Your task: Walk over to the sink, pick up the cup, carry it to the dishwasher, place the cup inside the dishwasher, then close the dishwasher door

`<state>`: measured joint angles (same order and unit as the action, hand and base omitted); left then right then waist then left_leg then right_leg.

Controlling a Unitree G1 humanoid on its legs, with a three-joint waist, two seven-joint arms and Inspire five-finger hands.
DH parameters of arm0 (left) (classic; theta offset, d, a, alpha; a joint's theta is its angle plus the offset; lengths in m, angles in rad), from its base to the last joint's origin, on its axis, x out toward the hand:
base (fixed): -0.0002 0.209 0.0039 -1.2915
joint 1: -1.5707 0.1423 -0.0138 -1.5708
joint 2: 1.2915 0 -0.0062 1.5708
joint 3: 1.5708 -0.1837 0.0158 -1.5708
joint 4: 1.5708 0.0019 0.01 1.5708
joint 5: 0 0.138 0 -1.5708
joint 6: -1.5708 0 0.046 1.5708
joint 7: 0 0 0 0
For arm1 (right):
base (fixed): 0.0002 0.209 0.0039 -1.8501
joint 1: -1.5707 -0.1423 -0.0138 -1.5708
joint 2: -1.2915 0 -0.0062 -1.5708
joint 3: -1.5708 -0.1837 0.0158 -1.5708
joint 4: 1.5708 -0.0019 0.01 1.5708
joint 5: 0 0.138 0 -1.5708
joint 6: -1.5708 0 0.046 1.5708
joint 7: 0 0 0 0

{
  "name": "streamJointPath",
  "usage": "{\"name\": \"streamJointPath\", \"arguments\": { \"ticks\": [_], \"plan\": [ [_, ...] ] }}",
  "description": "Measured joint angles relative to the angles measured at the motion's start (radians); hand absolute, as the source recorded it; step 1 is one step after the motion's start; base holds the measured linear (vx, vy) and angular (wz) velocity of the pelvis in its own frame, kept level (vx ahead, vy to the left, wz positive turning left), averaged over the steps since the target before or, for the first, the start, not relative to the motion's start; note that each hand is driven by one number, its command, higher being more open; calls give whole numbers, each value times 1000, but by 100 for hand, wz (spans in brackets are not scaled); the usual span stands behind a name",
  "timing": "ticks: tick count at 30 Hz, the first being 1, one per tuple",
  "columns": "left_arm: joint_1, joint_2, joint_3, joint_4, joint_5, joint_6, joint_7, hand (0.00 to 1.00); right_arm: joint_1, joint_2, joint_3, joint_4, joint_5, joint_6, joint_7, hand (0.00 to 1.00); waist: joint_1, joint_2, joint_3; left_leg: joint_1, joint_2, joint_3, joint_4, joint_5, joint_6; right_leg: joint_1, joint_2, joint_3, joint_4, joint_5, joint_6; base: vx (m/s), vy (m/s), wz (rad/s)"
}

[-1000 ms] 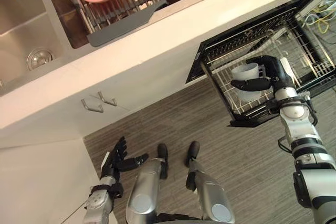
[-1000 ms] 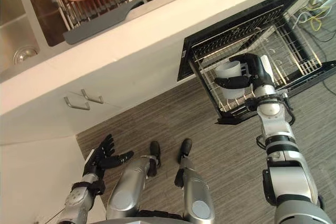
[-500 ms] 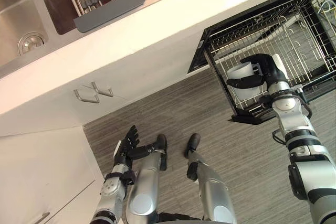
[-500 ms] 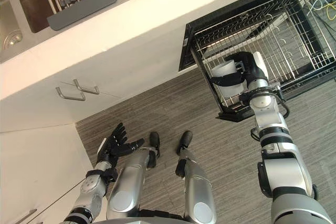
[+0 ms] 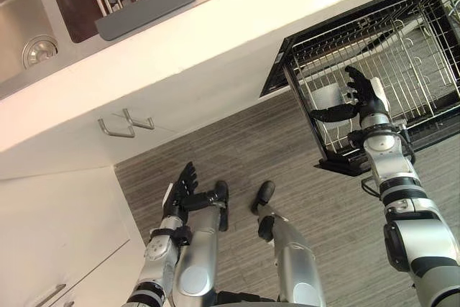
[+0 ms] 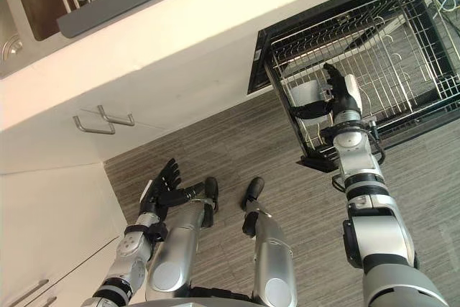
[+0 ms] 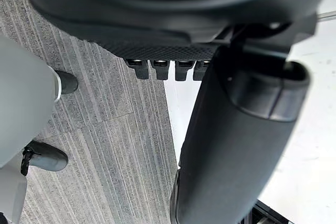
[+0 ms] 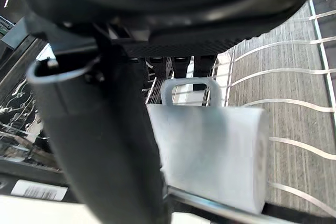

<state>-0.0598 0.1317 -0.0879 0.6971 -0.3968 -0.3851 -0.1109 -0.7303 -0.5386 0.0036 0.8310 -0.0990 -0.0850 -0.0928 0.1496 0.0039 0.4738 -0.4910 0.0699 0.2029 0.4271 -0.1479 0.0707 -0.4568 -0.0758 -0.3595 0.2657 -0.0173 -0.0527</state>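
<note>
The pale grey cup (image 5: 325,97) with a handle (image 8: 189,84) rests in the wire rack (image 5: 410,41) of the open dishwasher, at the rack's near left corner. My right hand (image 5: 365,100) hovers beside it, open, with the fingers (image 8: 181,64) straight and the thumb (image 5: 329,114) stretched across the cup's near side. Nothing is clasped. Low down by the floor, my left hand (image 5: 183,188) hangs open and idle.
A white counter (image 5: 215,41) runs across the top, with a steel sink (image 5: 32,30) and a grey dish drainer (image 5: 158,6) set in it. White cabinet fronts with two metal handles (image 5: 126,124) stand below. The rack's dark front edge (image 5: 338,167) juts over the wood-look floor (image 5: 287,149).
My right hand has opened and let go of the cup, which now sits in the rack. The camera has shifted, so the sink has slid up and out.
</note>
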Motion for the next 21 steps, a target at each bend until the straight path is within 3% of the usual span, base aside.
{"name": "streamJointPath", "arguments": {
  "ticks": [8, 13, 21],
  "plan": [
    [0, -2, 1, -33, 4, 0, 1, 100, 82, 36, -84, -162, 115, -36, -59, 100, -4, 2, -2, 33, -9, 1, -5, -2, -6, 17, -13, 2, 32, -17, 2, 0, 0, 0],
    [14, -6, 1, -32, 7, 1, 1, 100, 226, 123, -144, -326, 140, -58, -87, 100, -12, -3, -14, 126, -13, 7, -35, -7, -14, 99, -14, 9, 28, -30, 7, 2, 2, -2],
    [142, -8, 2, 68, 85, 10, 3, 100, 575, 263, -199, -516, 195, -77, -83, 100, -90, -21, -171, 276, -45, 20, -172, 17, -18, 221, -9, 24, -72, -19, 33, 82, 42, -4]
  ]
}}
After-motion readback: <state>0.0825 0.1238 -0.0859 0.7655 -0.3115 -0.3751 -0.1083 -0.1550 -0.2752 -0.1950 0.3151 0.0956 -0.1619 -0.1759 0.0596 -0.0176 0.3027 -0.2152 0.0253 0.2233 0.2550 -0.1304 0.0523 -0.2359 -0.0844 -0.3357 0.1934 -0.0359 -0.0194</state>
